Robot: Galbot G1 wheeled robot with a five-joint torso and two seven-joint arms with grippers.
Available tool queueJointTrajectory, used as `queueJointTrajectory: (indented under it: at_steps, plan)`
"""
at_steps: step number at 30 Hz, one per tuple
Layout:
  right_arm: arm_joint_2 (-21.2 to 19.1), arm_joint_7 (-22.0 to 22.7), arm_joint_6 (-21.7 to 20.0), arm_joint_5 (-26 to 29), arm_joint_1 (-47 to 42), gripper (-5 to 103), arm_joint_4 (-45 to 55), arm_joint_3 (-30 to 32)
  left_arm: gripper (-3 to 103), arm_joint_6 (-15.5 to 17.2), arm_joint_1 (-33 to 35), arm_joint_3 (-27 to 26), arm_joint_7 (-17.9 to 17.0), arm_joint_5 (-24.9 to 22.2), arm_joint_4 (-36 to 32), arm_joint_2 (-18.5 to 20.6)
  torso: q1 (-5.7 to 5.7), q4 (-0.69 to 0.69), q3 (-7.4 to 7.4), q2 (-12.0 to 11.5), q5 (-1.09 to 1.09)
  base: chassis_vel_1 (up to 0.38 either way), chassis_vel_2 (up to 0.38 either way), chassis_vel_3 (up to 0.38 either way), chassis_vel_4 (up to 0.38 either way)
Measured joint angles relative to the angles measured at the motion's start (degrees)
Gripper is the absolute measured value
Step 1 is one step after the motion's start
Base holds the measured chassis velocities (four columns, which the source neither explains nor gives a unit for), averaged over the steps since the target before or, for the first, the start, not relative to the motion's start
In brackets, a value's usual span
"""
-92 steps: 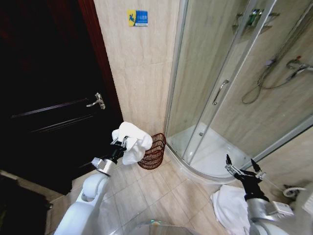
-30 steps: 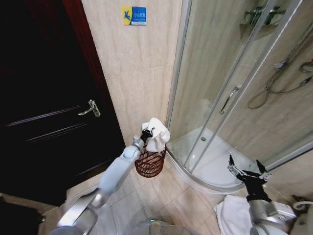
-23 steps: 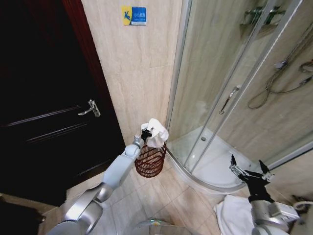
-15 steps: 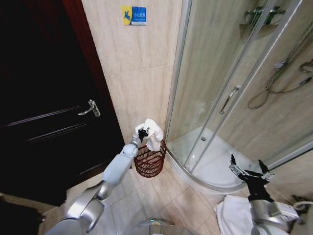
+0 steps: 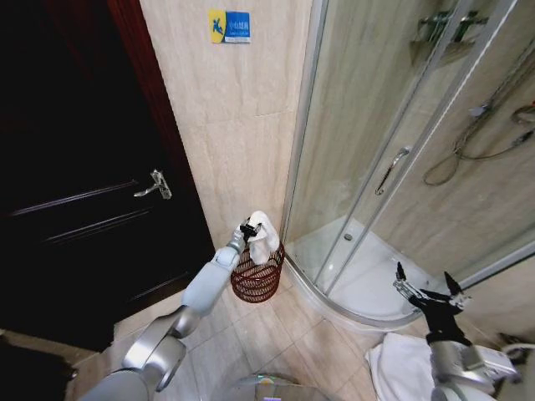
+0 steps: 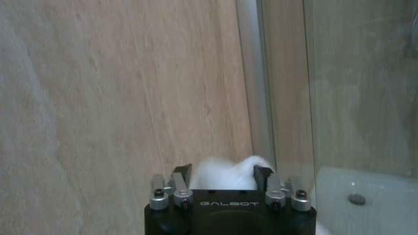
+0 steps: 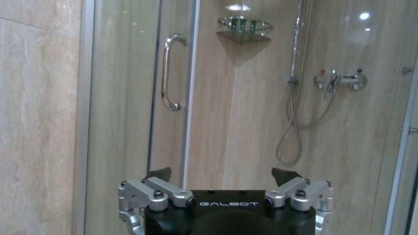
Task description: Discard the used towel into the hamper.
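Note:
The white towel [image 5: 262, 236] hangs bunched from my left gripper [image 5: 248, 228], which is opening directly above the hamper [image 5: 255, 282]. The hamper is a small reddish-brown wire basket standing on the floor in the corner between the tiled wall and the shower. The towel's lower end reaches down to the hamper's rim. In the left wrist view the towel [image 6: 228, 164] bulges between the fingers of the left gripper [image 6: 223, 171]. My right gripper [image 5: 426, 292] is open and idle at the lower right, facing the shower, and holds nothing in the right wrist view [image 7: 222, 174].
A dark wooden door [image 5: 84, 192] with a lever handle [image 5: 155, 185] stands left of the hamper. The glass shower enclosure [image 5: 376, 150] and its raised white tray [image 5: 368, 271] are on the right. A white cloth [image 5: 399, 363] lies on the floor by my right arm.
My left arm has reached farther out and brought the towel from beside the hamper to directly over it, then lowered it toward the rim. The right arm stayed put.

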Motion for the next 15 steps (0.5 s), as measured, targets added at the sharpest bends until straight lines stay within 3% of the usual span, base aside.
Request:
queueJointTrajectory:
  at_steps: [4, 7, 10, 15]
  plan:
    - [0.0, 0.0, 0.4, 0.1, -0.1, 100, 0.0, 0.1, 77, 2.0, 0.1, 0.0, 0.0, 0.4, -0.6, 0.4, 0.00, 0.00, 0.00, 0.0, 0.00, 0.000, 0.000, 0.000, 0.000]
    - [0.0, 0.0, 0.5, 0.2, -0.1, 100, 0.0, 0.2, 82, 3.9, 0.3, 0.1, 0.3, 0.7, -1.6, 0.8, 0.00, 0.00, 0.00, 0.0, 0.00, 0.000, 0.000, 0.000, 0.000]
    - [0.0, 0.0, 0.5, 0.3, 0.0, 100, 0.0, 0.2, 97, 6.9, 0.9, 0.2, 1.2, 1.1, -3.5, 1.5, 0.00, 0.00, 0.00, 0.0, 0.00, 0.000, 0.000, 0.000, 0.000]
    - [0.0, 0.0, 0.5, 0.4, 0.0, 100, 0.0, 0.1, 100, 6.9, 2.0, -0.1, 1.3, -0.2, -5.9, 2.1, 0.00, -0.01, 0.00, 0.0, -0.01, 0.000, 0.000, 0.000, 0.000]
